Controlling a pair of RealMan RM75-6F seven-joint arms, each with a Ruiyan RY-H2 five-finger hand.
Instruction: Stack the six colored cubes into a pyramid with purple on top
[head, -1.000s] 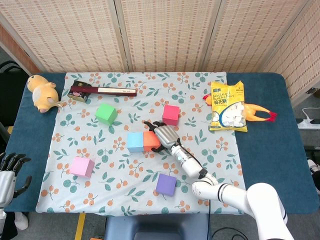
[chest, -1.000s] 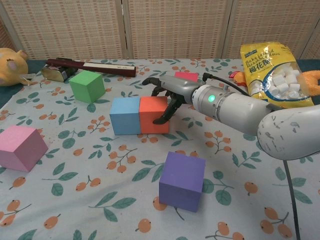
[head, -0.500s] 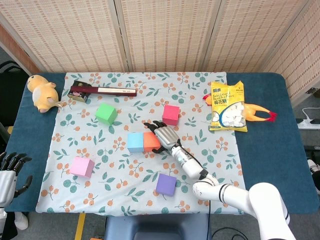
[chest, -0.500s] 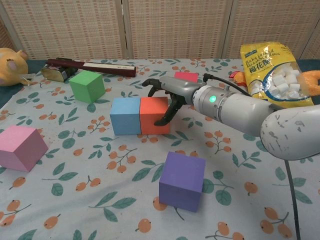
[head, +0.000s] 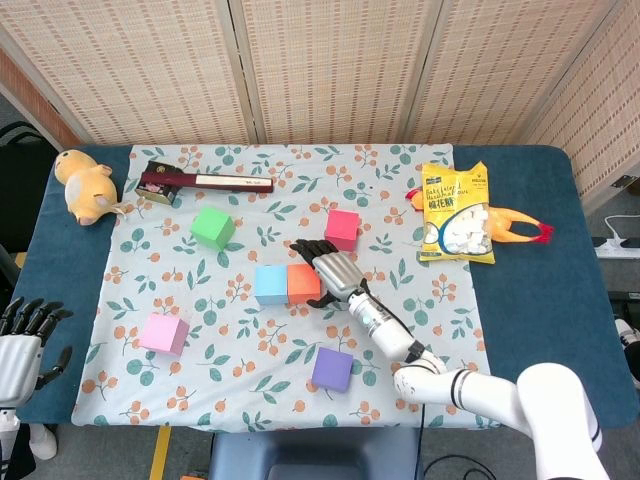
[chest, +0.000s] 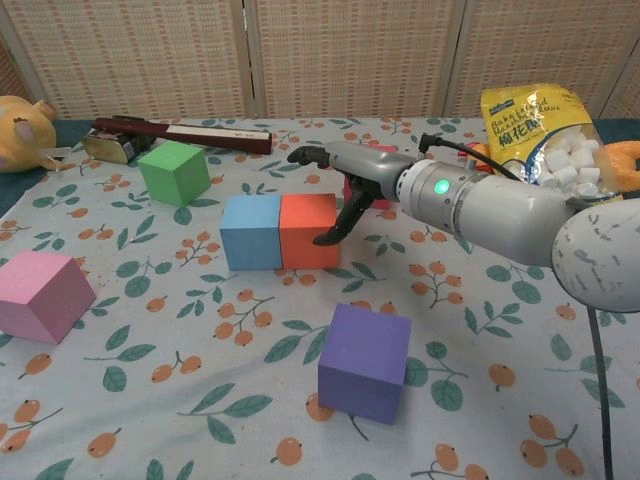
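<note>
The orange cube (head: 303, 283), flush against the blue cube (head: 270, 285), sits just left of the right robot hand (head: 331, 269), whose spread fingers reach past behind it while the thumb touches its right face, gripping nothing, while the left robot hand (head: 22, 336) hovers open over the worktop's edge.

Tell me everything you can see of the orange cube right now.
The orange cube is a matte, plain block sitting flat on the floral cloth near the table's middle. Its left face is flush against the blue cube. The right robot hand is at its right side, one dark finger touching that face, without lifting it.
</note>
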